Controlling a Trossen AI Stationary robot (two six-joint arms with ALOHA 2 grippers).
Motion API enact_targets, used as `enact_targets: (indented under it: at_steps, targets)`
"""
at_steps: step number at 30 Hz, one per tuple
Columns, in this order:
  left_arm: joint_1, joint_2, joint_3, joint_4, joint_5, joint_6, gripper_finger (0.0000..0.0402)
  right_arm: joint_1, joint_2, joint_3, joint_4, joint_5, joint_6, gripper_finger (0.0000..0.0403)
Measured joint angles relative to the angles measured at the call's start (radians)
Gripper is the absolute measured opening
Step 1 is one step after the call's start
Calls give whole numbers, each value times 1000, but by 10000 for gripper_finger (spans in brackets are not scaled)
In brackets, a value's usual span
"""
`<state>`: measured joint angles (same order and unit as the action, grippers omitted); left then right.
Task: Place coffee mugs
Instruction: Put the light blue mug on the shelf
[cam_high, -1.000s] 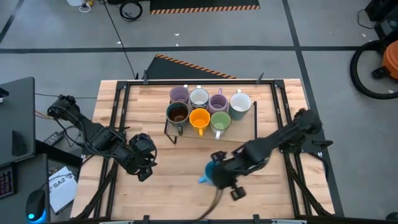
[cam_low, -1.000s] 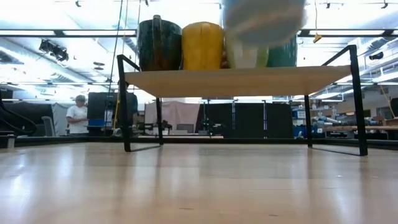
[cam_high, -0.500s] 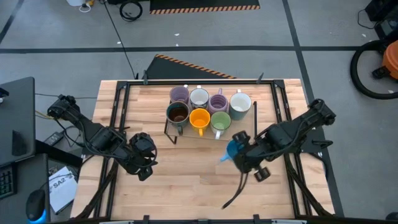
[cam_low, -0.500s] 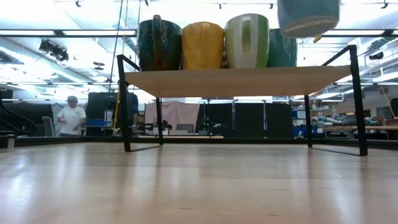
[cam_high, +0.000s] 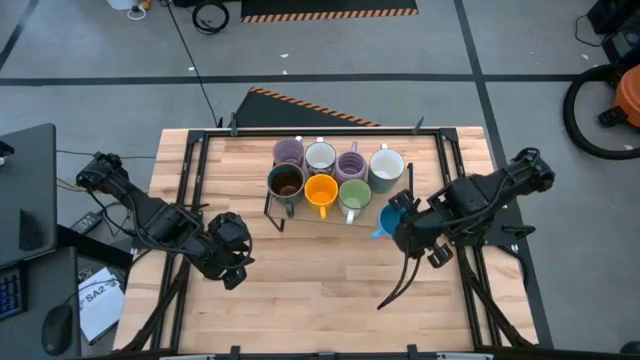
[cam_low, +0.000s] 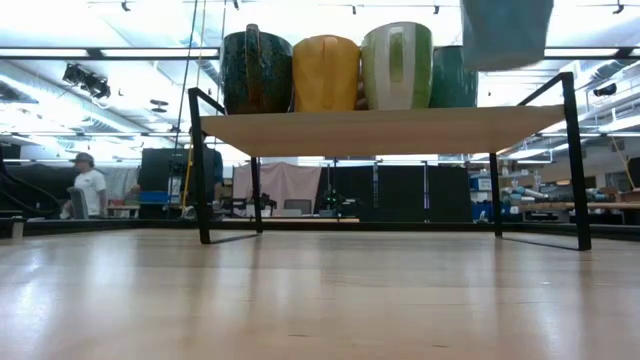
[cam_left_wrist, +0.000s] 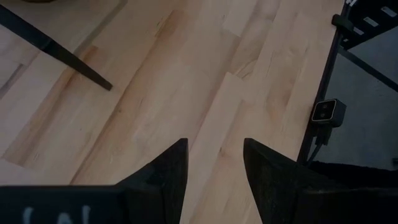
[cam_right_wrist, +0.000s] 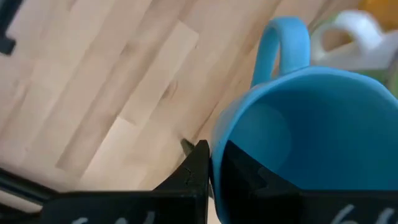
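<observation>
Last mug is being brought in: the blue mug (cam_high: 391, 218) is pinched by its rim in the right gripper (cam_high: 403, 226), carried above the surface just beside the green mug (cam_high: 354, 194) at the open front corner of the rack (cam_high: 409, 196), where seven mugs are already lined up. A lowering into that spot and a release are probably called for next. The right arm is stretched in from the right edge. The left gripper (cam_left_wrist: 213, 163) is parked open and empty over bare surface (cam_high: 300, 270)

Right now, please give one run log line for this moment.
right gripper: holds blue mug beside rack | left gripper: open, idle | seven mugs on rack
</observation>
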<state>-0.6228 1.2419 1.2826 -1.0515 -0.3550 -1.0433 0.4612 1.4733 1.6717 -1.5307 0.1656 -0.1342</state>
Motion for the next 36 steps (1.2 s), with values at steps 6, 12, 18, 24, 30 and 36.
enact_targets:
  at_steps: [6,12,18,24,30,36]
  targets:
    - [0,0,0,0,0,0,162,-31,-86,-157,87,20,-57,32]
    - [0,0,0,0,-50,-21,162,-94,-157,-284,147,22,-115,48]
    - [14,0,0,0,-78,-53,162,-146,-189,-328,196,29,-176,58]
    - [15,0,0,1,-78,-52,162,-190,-191,-328,190,41,-175,62]
    - [15,0,0,1,-78,-52,162,-210,-191,-329,175,74,-176,75]
    - [15,0,0,2,-78,-52,162,-203,-191,-325,175,55,-153,87]
